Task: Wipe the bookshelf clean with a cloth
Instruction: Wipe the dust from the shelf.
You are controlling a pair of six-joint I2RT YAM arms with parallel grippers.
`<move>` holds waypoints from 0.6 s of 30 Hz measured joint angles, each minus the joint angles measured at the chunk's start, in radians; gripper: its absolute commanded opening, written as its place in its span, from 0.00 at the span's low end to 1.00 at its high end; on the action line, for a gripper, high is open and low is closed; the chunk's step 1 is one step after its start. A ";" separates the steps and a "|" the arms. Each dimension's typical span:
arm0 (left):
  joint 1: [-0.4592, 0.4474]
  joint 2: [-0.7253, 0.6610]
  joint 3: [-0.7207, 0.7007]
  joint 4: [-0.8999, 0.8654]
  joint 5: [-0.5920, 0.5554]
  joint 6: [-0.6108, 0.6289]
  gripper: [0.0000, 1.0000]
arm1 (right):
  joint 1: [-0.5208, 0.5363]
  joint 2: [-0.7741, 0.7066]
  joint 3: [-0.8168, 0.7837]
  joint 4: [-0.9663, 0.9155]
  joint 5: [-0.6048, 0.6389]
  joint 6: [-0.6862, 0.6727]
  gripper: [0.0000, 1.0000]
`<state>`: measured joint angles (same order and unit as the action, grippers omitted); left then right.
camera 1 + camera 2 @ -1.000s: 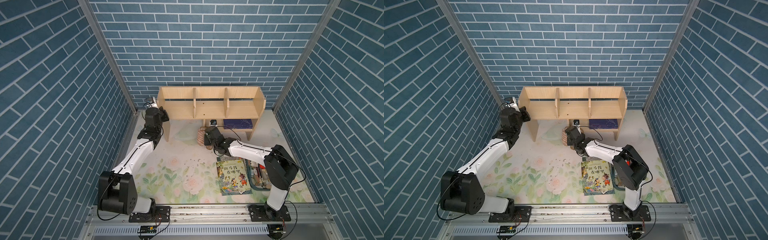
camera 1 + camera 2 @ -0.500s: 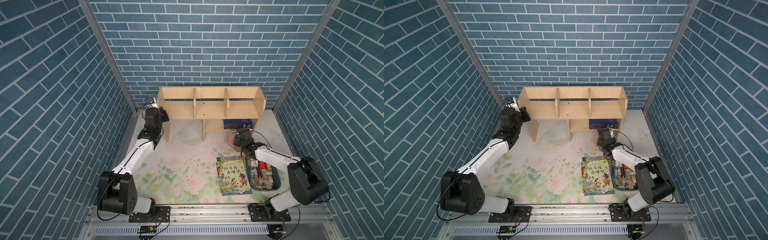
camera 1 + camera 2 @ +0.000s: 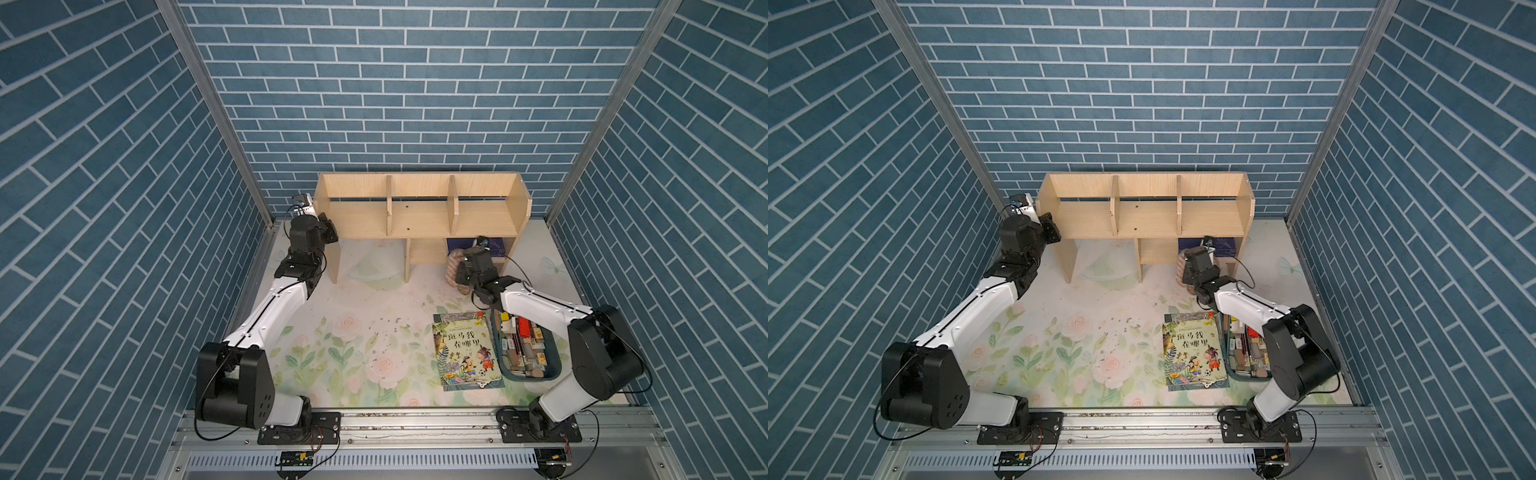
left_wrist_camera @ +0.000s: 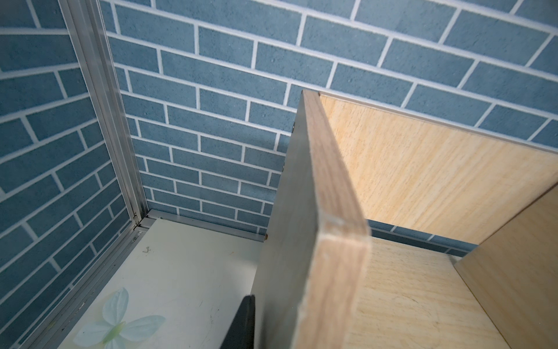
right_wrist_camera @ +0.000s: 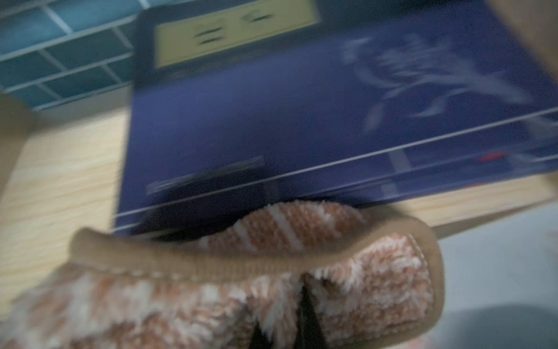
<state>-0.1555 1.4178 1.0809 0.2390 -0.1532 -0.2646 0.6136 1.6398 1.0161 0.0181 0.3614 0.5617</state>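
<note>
Two fingertips of the right gripper (image 5: 280, 328) are pinched deep into the cloth (image 5: 377, 272), which bunches around and ahead of them, just before the bookshelf (image 3: 419, 216). The left gripper (image 3: 329, 231) seemingly clamps that bookshelf's end board; only one finger (image 4: 241, 320) shows.

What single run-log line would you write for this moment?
left claw: shut on side panel of light-wood bookshelf | right claw: shut on tan-pink striped cloth, at lower shelf near dark blue book
</note>
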 measured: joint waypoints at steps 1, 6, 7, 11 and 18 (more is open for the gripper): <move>0.000 0.000 0.000 0.000 0.001 0.000 0.00 | 0.034 0.025 0.025 0.006 0.000 0.003 0.00; 0.001 0.000 -0.001 0.002 0.006 0.001 0.00 | 0.164 0.145 0.154 0.028 -0.011 0.027 0.00; 0.001 0.000 -0.004 0.006 0.006 0.001 0.00 | 0.174 0.161 0.170 0.031 -0.014 0.035 0.00; 0.002 0.000 -0.008 0.015 0.009 0.005 0.00 | 0.169 0.175 0.164 0.044 -0.018 0.059 0.00; 0.004 -0.002 -0.010 0.016 0.014 0.006 0.00 | -0.058 0.002 -0.146 0.112 -0.072 0.112 0.00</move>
<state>-0.1516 1.4155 1.0706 0.2554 -0.1394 -0.2584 0.5556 1.6413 0.8700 0.1299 0.2897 0.6735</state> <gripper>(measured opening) 0.232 0.082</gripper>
